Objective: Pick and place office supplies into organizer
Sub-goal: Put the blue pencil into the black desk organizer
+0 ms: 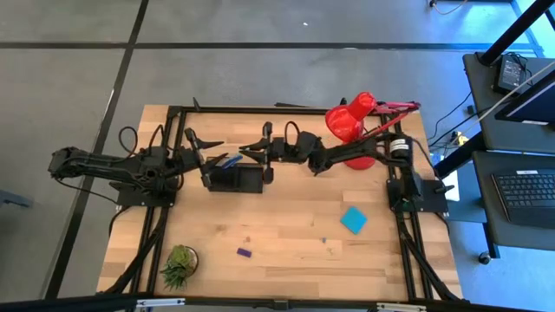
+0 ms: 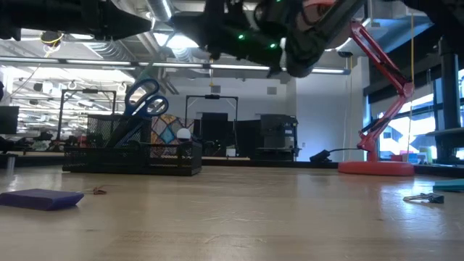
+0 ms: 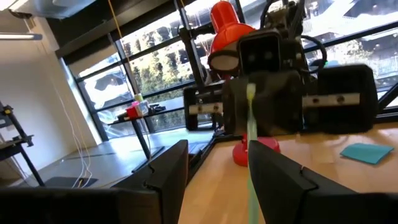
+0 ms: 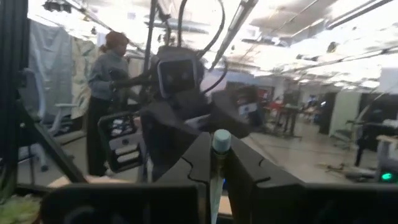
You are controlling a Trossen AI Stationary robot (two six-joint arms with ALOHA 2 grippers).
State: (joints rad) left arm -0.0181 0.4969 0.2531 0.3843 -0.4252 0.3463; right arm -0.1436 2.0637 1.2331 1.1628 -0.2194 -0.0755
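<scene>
Both arms raised over the far half of the wooden desk (image 1: 286, 238), facing each other above the organizer (image 1: 234, 179). Right gripper (image 1: 257, 149) just over the organizer's right end, fingers (image 4: 193, 163) pinched on a thin pale pen (image 4: 219, 163) with a greenish cap. Left gripper (image 1: 201, 145) near the organizer's left end, fingers (image 3: 166, 171) spread apart and holding nothing; same pen (image 3: 252, 124) visible between them, gripped by the opposite arm. Black organizer (image 2: 134, 156) resting on the desk toward the far edge, blue-handled scissors (image 2: 143, 101) standing in its tall cup section, handles up and tilted. Blue handles of the scissors (image 1: 229, 161) showing at the organizer's far rim, between the two grippers. Purple block (image 1: 244, 252) lying on the near part of the desk, well apart from the organizer; from the low camera, near the left edge (image 2: 40, 199). Cyan sticky-note pad (image 1: 353, 220) flat on the desk to the right, near the right arm's base. Red desk lamp (image 1: 351, 119) at the far right corner, shade tilted toward the middle. Small potted plant (image 1: 179, 263) at the near left corner. Person (image 4: 107, 93) standing in the room beyond the desk.
</scene>
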